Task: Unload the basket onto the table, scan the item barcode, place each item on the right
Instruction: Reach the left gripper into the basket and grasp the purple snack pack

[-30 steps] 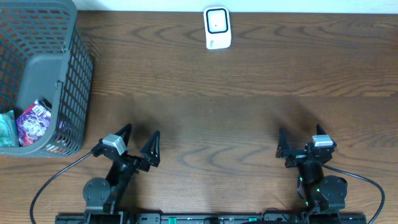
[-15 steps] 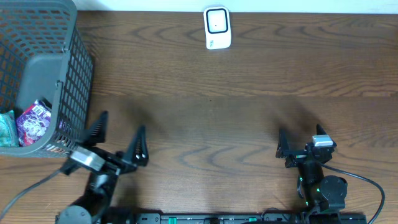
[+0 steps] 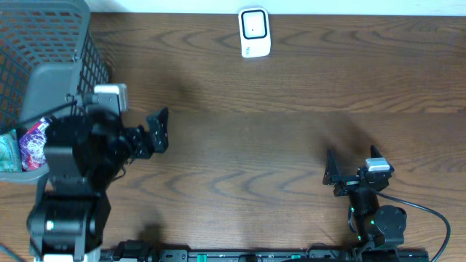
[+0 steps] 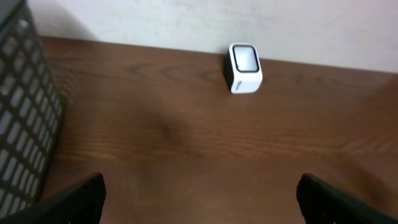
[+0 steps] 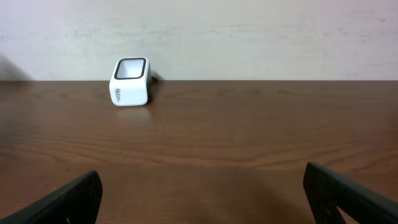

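My left gripper (image 4: pixel 200 202) hangs with its jaws spread wide and nothing between them, raised above the table (image 3: pixel 291 131) just beside the basket (image 3: pixel 86 87) at the far left. My right gripper (image 3: pixel 352 164) is just as released and empty, low at the near right edge, well apart from everything. What I have to scan lies in the basket: a purple packet (image 3: pixel 38 142) against the near wall, with a teal packet (image 3: pixel 7 149) touching it on the outer side. No barcode shows on either from here. The scanner (image 3: pixel 255 33) stands at the far edge of the table, its dark window facing up and toward me. I judge that the step in hand is the reach into the basket, and right now my left wrist looks across the table at the scanner rather than down at the packets. To do it well, I should swing over the rim first, tip the jaws downward, and descend straight so neither finger catches the mesh wall. I should pinch the purple packet by an edge and leave its flat faces bare for the scanner window.
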You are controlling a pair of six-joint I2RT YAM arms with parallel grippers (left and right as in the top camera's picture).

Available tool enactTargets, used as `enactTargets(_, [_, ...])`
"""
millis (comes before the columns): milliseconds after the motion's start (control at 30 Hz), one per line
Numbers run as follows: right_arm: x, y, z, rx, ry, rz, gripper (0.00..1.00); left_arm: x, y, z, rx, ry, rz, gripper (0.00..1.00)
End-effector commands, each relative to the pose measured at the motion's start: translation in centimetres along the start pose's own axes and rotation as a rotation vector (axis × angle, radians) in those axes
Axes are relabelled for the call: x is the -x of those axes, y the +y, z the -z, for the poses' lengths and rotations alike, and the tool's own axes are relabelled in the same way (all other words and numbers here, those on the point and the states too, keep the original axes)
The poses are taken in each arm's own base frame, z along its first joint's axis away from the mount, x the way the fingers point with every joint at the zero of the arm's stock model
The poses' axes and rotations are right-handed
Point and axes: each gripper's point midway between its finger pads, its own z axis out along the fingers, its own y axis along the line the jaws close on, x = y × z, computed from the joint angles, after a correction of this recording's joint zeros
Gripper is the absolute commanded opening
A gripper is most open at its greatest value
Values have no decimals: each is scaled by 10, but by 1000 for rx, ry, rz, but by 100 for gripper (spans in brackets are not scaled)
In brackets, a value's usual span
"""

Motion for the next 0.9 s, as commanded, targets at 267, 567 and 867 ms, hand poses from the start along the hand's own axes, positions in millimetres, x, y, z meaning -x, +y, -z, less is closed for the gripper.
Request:
enactTargets(267, [0,-3,0,-12,-2,-3,99,81,25,-1,188,0,35,98])
enactTargets(567, [0,-3,0,-12,-2,-3,99,142,129,-2,509,68,296,98])
enactTargets(867, [0,-3,0,-12,-2,-3,99,92,258,-20,727,215,552,98])
